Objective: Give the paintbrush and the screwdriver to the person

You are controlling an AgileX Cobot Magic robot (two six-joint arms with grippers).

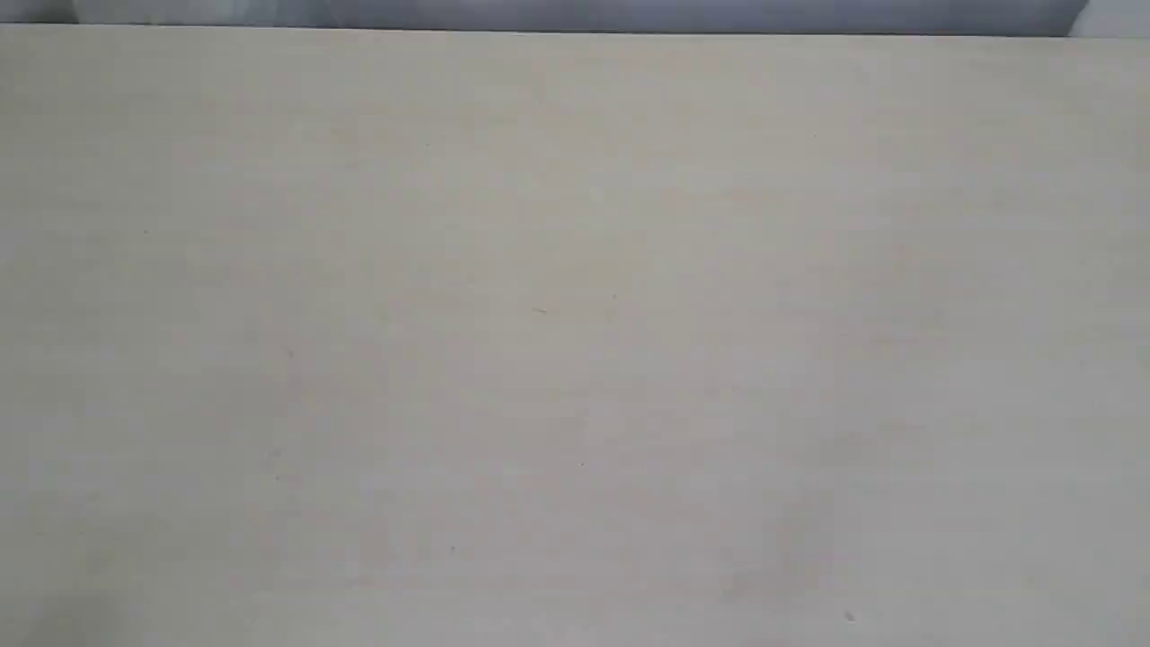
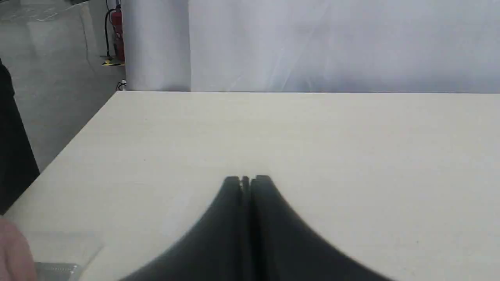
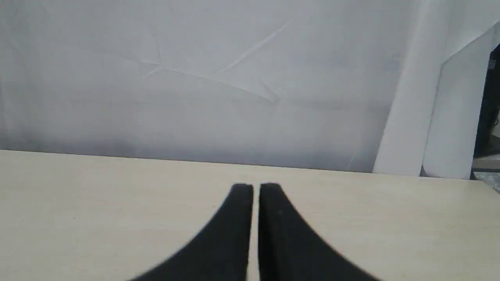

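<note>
The exterior view holds only the bare pale table [image 1: 575,341]; no gripper, tool or hand appears there. In the left wrist view my left gripper [image 2: 246,180] hovers over the table with its dark fingers pressed together and nothing held. At that view's corner a blurred bit of bare skin, the person [image 2: 13,253], shows beside a strip of silver metal [image 2: 54,270] under a pale patch, possibly the paintbrush; I cannot tell for sure. My right gripper [image 3: 256,187] is shut but for a hairline gap, holding nothing. The screwdriver is out of view.
A white backdrop [image 3: 195,78] rises behind the table's far edge. In the left wrist view the table's side edge [image 2: 70,148] drops to a grey floor with a red fire extinguisher [image 2: 118,35] and a dark shape [image 2: 11,148].
</note>
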